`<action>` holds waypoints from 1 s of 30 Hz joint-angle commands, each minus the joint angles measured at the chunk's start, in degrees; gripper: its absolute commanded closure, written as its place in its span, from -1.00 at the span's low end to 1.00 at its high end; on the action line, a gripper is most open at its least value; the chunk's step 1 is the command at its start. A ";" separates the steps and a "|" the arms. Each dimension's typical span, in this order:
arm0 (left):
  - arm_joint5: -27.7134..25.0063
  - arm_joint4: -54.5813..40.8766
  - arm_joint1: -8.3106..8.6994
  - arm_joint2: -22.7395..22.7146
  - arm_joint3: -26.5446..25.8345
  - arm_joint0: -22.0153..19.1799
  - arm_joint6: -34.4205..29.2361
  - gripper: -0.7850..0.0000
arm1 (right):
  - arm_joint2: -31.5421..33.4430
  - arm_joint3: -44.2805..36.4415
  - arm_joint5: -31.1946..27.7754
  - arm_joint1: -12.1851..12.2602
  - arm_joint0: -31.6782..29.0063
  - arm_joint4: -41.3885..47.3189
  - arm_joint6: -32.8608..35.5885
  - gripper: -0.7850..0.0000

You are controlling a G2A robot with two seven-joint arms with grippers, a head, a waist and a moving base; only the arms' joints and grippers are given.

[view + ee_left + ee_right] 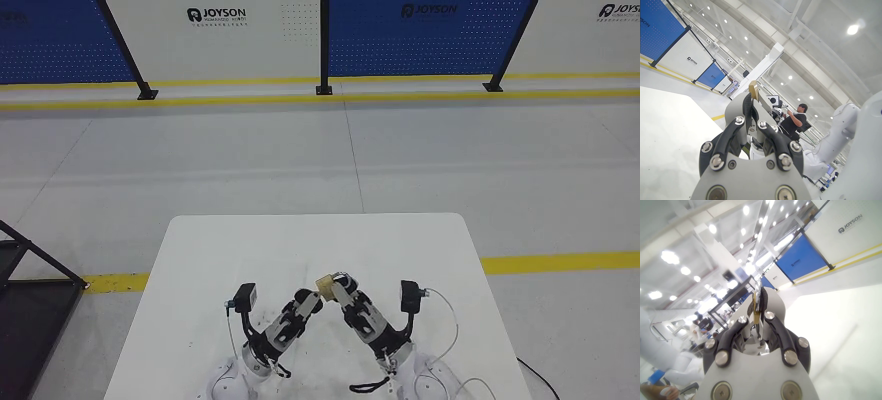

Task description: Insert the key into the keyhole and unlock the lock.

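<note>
Over the white table, a small brass lock [325,285] hangs between my two grippers. My right gripper [340,292] is shut on the lock: its brass body [755,315] and silvery shackle [758,291] sit between the pads of that gripper [760,294]. My left gripper [306,300] meets the lock from the other side. In the left wrist view its fingers [746,104] are pressed shut, with the brass lock [753,89] right at their tips. The key itself is hidden between the left pads.
The table [668,123] stretches bare ahead of both arms. A black metal frame [30,262] stands off the table's left side. A thin cable [452,325] loops beside the right arm. Blue and white barrier panels [420,35] stand far across the floor.
</note>
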 commanded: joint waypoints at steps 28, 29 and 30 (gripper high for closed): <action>11.95 32.32 -1.50 -0.78 -1.71 1.98 23.22 1.00 | -0.10 -0.94 2.69 0.69 -0.05 2.63 2.28 1.00; 12.78 33.58 -1.55 -0.61 -1.65 1.98 24.12 1.00 | -0.07 -0.99 2.70 0.73 -0.08 2.68 2.33 1.00; 13.69 34.85 -1.59 -0.46 -1.56 1.94 25.12 1.00 | -0.06 -0.99 2.75 0.75 -0.13 2.87 2.34 1.00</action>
